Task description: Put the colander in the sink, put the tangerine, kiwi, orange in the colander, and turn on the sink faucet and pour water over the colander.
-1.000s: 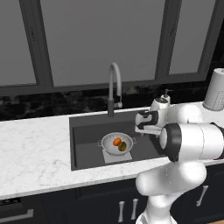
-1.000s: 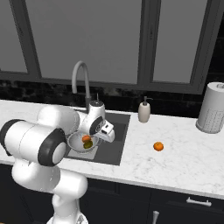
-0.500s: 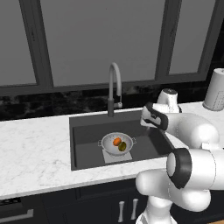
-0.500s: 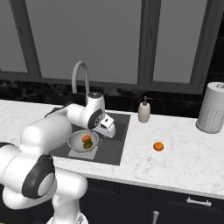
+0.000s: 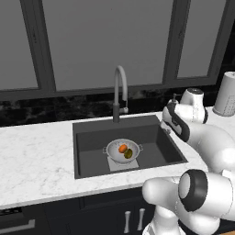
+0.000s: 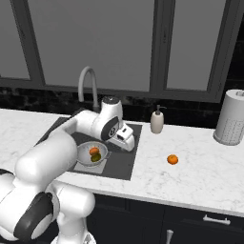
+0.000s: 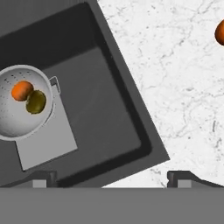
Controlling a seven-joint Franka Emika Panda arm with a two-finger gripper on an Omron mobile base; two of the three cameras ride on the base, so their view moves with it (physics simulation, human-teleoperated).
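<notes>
Sink set in white marble counter, windows behind.

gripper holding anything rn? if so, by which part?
Nothing held. The gripper is open and empty, above the sink's right edge. One orange fruit lies on the counter.

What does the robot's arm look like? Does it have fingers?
The arm is smooth, rounded and glossy white, with dark grey bands at its joints. At its end sits a boxy white hand, the gripper, with two small dark finger tips. No cables show.
</notes>
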